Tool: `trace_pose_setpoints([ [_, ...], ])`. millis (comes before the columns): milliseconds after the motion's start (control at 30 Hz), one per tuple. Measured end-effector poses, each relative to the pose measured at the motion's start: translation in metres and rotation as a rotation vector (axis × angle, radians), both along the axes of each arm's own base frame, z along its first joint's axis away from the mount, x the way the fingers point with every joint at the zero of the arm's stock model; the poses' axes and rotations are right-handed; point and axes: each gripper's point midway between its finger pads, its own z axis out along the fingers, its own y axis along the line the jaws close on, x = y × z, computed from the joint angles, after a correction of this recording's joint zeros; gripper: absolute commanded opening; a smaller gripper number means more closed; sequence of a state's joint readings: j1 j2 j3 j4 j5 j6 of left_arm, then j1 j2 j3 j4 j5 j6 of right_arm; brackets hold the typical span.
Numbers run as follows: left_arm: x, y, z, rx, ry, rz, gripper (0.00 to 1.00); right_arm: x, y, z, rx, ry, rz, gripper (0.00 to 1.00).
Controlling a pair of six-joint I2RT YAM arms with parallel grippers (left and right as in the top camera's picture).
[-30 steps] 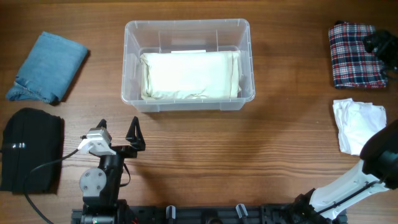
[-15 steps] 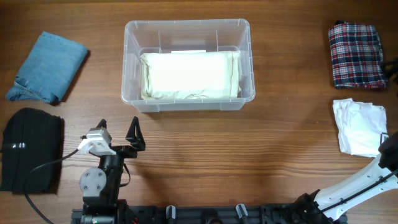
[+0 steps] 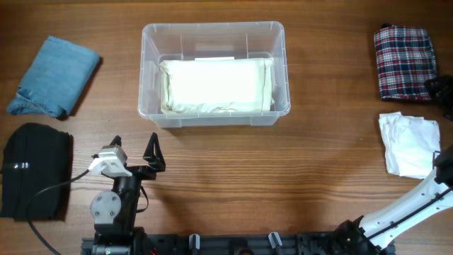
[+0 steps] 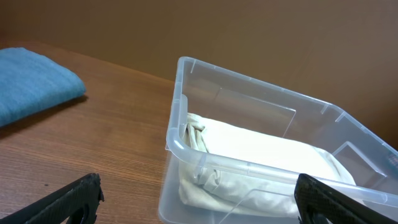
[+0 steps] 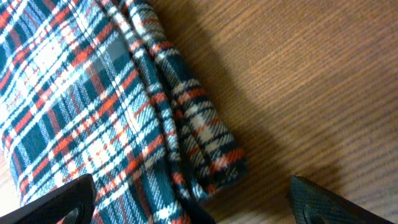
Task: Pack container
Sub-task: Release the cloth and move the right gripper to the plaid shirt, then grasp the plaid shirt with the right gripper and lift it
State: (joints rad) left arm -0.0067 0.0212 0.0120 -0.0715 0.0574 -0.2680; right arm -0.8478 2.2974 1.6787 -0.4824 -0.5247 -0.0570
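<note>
The clear plastic container (image 3: 151, 71) stands at the table's far middle with a folded cream cloth (image 3: 216, 85) lying in it. My left gripper (image 3: 134, 152) is open and empty, near the front edge, pointing at the container. In the left wrist view (image 4: 199, 202) it faces the container (image 4: 249, 99) and the cream cloth (image 4: 261, 158). My right gripper (image 3: 442, 89) is at the far right edge, beside a folded plaid cloth (image 3: 405, 62). In the right wrist view it (image 5: 193, 200) is open and empty, just above the plaid cloth's folded corner (image 5: 93, 106).
A folded blue cloth (image 3: 55, 76) lies at the far left and shows in the left wrist view (image 4: 31, 93). A black cloth (image 3: 35, 170) lies at the near left. A crumpled white cloth (image 3: 407, 145) lies below the plaid one, near the right arm.
My right gripper has moved from over the plaid cloth's far right corner toward me along the table's right edge. The left arm and all cloths have not moved.
</note>
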Motion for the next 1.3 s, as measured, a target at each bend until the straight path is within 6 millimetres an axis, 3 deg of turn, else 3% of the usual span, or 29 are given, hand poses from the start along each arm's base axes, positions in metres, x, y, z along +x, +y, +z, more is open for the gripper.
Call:
trace_pose_setpoints([
  [233, 0.000, 0.000, 0.000, 0.000, 0.000, 0.000, 1.00, 0.022, 0.002, -0.001, 0.030, -0.090, 0.043, 0.86],
  [333, 0.000, 0.000, 0.000, 0.000, 0.000, 0.000, 1.00, 0.037, 0.023, -0.003, 0.041, -0.095, 0.089, 0.72],
  [400, 0.000, 0.000, 0.000, 0.000, 0.000, 0.000, 1.00, 0.046, 0.035, -0.005, 0.052, -0.090, 0.105, 0.56],
  [433, 0.000, 0.000, 0.000, 0.000, 0.000, 0.000, 1.00, 0.053, 0.047, -0.006, 0.063, -0.089, 0.125, 0.39],
  [567, 0.000, 0.000, 0.000, 0.000, 0.000, 0.000, 1.00, 0.070, 0.083, -0.015, 0.124, -0.075, 0.160, 0.09],
  [767, 0.000, 0.000, 0.000, 0.000, 0.000, 0.000, 1.00, 0.066, 0.088, -0.016, 0.184, -0.067, 0.148, 0.04],
  [933, 0.000, 0.000, 0.000, 0.000, 0.000, 0.000, 1.00, 0.051, 0.109, -0.007, 0.266, -0.017, 0.156, 0.05],
  [1000, 0.000, 0.000, 0.000, 0.000, 0.000, 0.000, 1.00, 0.048, 0.122, 0.016, 0.261, -0.018, 0.172, 0.04],
  [1100, 0.000, 0.000, 0.000, 0.000, 0.000, 0.000, 1.00, 0.063, 0.159, 0.122, 0.149, -0.153, 0.265, 0.04],
  [1133, 0.000, 0.000, 0.000, 0.000, 0.000, 0.000, 1.00, 0.064, 0.173, 0.148, 0.122, -0.186, 0.293, 0.04],
  [1233, 0.000, 0.000, 0.000, 0.000, 0.000, 0.000, 1.00, 0.055, 0.238, 0.238, 0.041, -0.313, 0.417, 0.04],
  [1300, 0.000, 0.000, 0.000, 0.000, 0.000, 0.000, 1.00, 0.048, 0.266, 0.265, 0.023, -0.353, 0.470, 0.04],
])
